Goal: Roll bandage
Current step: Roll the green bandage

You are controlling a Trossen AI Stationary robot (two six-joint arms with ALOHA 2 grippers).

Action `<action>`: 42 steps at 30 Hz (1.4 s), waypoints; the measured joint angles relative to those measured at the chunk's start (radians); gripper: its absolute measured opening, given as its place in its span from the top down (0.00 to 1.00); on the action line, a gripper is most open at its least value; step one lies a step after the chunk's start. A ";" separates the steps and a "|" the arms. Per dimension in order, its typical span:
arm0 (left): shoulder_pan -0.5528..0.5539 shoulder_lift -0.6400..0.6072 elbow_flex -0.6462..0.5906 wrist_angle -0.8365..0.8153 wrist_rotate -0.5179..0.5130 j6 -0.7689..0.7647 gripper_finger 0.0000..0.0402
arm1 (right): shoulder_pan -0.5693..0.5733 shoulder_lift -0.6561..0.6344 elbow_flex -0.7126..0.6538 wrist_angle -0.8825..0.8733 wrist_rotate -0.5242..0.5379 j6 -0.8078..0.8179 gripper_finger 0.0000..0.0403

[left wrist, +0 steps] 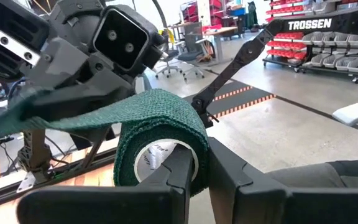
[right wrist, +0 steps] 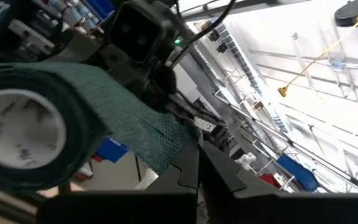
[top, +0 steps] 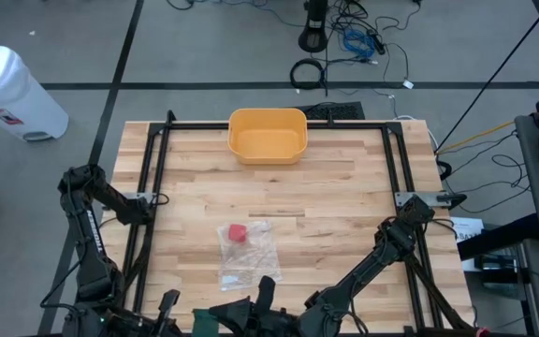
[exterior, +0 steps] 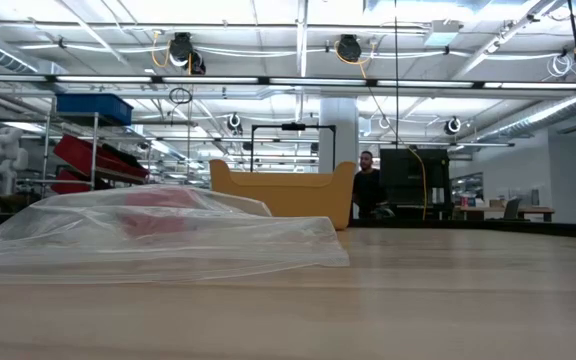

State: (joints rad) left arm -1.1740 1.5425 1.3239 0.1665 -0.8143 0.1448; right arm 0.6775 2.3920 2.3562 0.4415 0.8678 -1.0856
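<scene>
A green bandage roll (left wrist: 160, 134) with a white core (left wrist: 157, 155) hangs in the air over the table's near edge (top: 204, 322), held in my left gripper (left wrist: 197, 165). From the roll a loose green strip (left wrist: 48, 115) runs across to my right gripper (right wrist: 197, 149), which is shut on the strip's end. Both grippers stand close together and face each other at the table's near edge. The low view shows neither of them. My left gripper pinches the roll's wall (left wrist: 199, 149); one finger (left wrist: 178, 171) seems to reach into the white core and the other (left wrist: 229, 177) lies outside. The fingers come in about level. The roll is lifted clear of the table. My right gripper pinches the free end of the bandage strip (right wrist: 169, 140) between its two shut fingers. They come in slanting a little upward, toward the roll (right wrist: 27, 134). The strip spans the short gap to the roll, well above the table.
A clear plastic bag (top: 247, 251) with a red thing inside (top: 238, 233) lies on the wooden table's middle near part. A yellow bin (top: 268, 134) stands at the far edge. A black frame (top: 153, 178) runs round the table. A person (exterior: 368, 185) stands far behind.
</scene>
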 joint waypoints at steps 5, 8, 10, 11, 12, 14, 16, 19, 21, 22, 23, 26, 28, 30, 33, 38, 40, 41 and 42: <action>0.000 0.000 0.000 0.000 0.000 0.001 0.90 | 0.004 0.000 0.000 -0.007 0.004 0.022 0.99; 0.000 0.000 0.000 0.000 0.000 0.000 0.90 | 0.003 0.000 0.000 -0.007 0.009 0.051 0.95; 0.000 0.000 0.000 0.003 0.000 0.000 0.90 | 0.002 0.000 0.000 -0.007 0.040 0.053 0.92; 0.000 0.000 0.000 0.005 0.000 0.000 0.90 | 0.001 0.000 0.000 -0.007 0.061 0.054 0.91; 0.000 0.000 0.000 0.005 0.001 0.000 0.90 | 0.001 0.000 0.000 -0.010 0.085 0.057 0.89; 0.000 0.000 0.000 0.005 0.001 0.000 0.90 | 0.001 0.000 0.000 -0.018 0.119 0.065 0.86; 0.000 0.000 0.000 0.005 0.001 0.000 0.90 | 0.001 0.000 0.000 -0.026 0.144 0.077 0.84; 0.000 0.000 0.000 0.005 0.001 0.000 0.90 | 0.008 0.000 0.000 -0.027 0.206 0.079 0.81; -0.001 0.000 0.000 0.005 0.001 -0.001 0.90 | 0.015 0.000 0.000 -0.027 0.262 0.078 0.79; -0.003 0.000 0.000 0.005 0.001 -0.001 0.90 | 0.020 0.000 0.000 -0.027 0.288 0.075 0.79; -0.006 0.000 0.000 0.005 0.000 0.000 0.90 | 0.027 0.000 0.000 -0.027 0.309 0.072 0.79; -0.014 0.000 0.000 0.007 0.001 -0.001 0.90 | 0.054 0.000 0.000 -0.025 0.333 0.067 0.79; -0.022 0.000 0.000 0.021 0.001 -0.001 0.90 | 0.082 0.000 0.000 -0.027 0.334 0.092 0.79; -0.032 0.000 0.000 0.045 0.002 -0.001 0.90 | 0.109 0.000 0.000 -0.059 0.327 0.153 0.79; -0.043 0.000 0.001 0.057 0.045 -0.001 0.90 | 0.139 0.000 0.000 -0.120 0.243 0.290 0.79; -0.046 0.000 0.001 0.042 0.155 -0.006 0.90 | 0.127 0.000 0.000 -0.108 0.072 0.509 0.79; -0.045 0.000 0.001 0.033 0.194 -0.006 0.90 | 0.112 0.000 0.000 -0.111 0.053 0.592 0.79; -0.045 0.000 0.001 0.031 0.206 -0.006 0.90 | 0.104 0.000 0.000 -0.111 0.038 0.623 0.79; -0.046 0.000 0.001 0.031 0.214 -0.007 0.90 | 0.096 0.000 0.000 -0.111 0.017 0.647 0.79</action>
State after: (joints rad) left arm -1.2198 1.5425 1.3251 0.1970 -0.6007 0.1375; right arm 0.7731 2.3922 2.3558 0.3300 0.8849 -0.4382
